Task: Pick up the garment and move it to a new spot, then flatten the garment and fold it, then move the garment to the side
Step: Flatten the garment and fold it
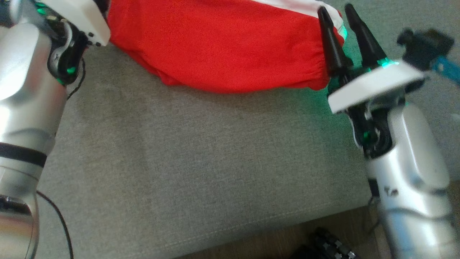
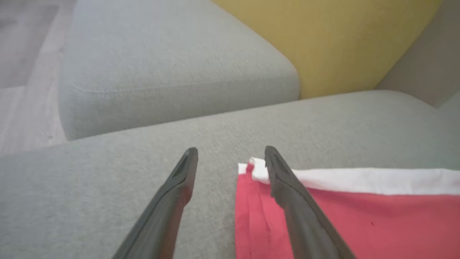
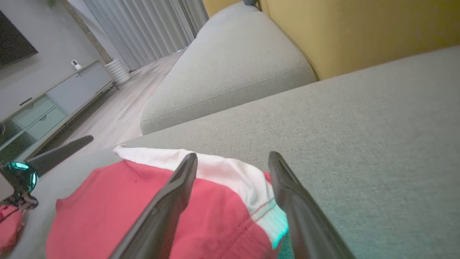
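On the left gripper (image 2: 230,159) the jaws are released and spread wide, nothing clamped. One finger lies across a corner of the garment (image 2: 359,219), the other over bare sofa cushion (image 2: 107,187). On the right gripper (image 3: 233,160) the jaws are likewise released. They straddle the garment's opposite end, where the white band meets the gathered hem. Whether those tips touch cloth I cannot tell.

Head view: right gripper at 2 o'clock, at the garment's right end. Left forearm (image 1: 28,82) at 10 o'clock, beside its left end. Garment at 12 o'clock, red with a white band along the far edge, stretched across the grey cushion well back from the front seam. Yellow backrest (image 3: 359,32) sits beyond the seat, at 1 o'clock in both wrist views.

Progress, as judged: the garment lies on the sofa, free of both grippers, so the carry-and-lay step looks done. The near edge looks rounded and doubled, which may mean a fold is in, but the head view is blurred and cuts off the far part. Left to do: check the lay is flat, finish any fold, then shift the garment to the side.
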{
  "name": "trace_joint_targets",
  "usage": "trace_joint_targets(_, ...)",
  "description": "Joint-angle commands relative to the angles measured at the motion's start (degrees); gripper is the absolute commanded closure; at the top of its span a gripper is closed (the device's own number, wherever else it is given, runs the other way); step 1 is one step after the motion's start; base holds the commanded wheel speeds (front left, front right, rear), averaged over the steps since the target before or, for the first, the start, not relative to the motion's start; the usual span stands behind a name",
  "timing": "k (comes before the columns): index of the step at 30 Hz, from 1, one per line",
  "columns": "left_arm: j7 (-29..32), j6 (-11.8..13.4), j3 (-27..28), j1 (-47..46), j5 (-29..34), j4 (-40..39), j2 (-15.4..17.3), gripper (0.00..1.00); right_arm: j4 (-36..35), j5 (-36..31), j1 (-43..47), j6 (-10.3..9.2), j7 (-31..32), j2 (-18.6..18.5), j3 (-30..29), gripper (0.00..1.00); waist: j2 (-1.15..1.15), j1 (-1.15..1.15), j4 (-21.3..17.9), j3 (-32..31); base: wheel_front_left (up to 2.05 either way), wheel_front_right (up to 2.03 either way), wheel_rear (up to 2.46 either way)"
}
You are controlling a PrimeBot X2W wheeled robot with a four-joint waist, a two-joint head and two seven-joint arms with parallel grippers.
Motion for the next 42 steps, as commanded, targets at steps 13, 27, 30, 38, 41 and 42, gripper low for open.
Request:
trace_joint_targets(13, -10.55, 15.78, 13.47, 18.55, 9.31, -23.99, 1.36, 0.0, -14.3, -18.66, 15.56, -0.05, -13.19, -0.17, -6.39, 0.0, 0.0, 0.0, 4.55, -5.38, 0.0, 0.0, 0.0)
trace_joint_targets(27, -10.57, 21.06, 19.47, 43.74, 18.41, -42.75, -0.1, 0.0, -19.59, -21.85, 24.92, -0.05, -11.6, 0.33, -8.65, 0.0, 0.0, 0.0, 7.41, -11.16, 0.0, 0.0, 0.0)
trace_joint_targets(30, -10.57, 21.22, 19.79, 45.48, 19.02, -43.45, -0.41, 0.0, -19.9, -21.65, 25.45, -0.05, -11.41, 0.37, -8.55, 0.0, 0.0, 0.0, 7.55, -11.55, 0.0, 0.0, 0.0)
trace_joint_targets(38, -10.57, 21.13, 21.22, 49.23, 20.5, -44.4, -1.73, 0.0, -20.31, -21.24, 26.43, -0.05, -10.94, 0.5, -8.86, 0.0, 0.0, 0.0, 7.96, -12.26, 0.0, 0.0, 0.0)
trace_joint_targets(41, -10.57, 20.72, 21.64, 49.4, 20.92, -44.24, -2.03, 0.0, -20.32, -21.18, 26.48, -0.05, -10.83, 0.53, -8.87, 0.0, 0.0, 0.0, 8.01, -12.27, 0.0, 0.0, 0.0)
trace_joint_targets(42, -10.57, 20.59, 21.79, 49.42, 21.07, -44.15, -2.1, 0.0, -20.29, -21.16, 26.47, -0.05, -10.78, 0.54, -8.88, 0.0, 0.0, 0.0, 8.0, -12.28, 0.0, 0.0, 0.0)
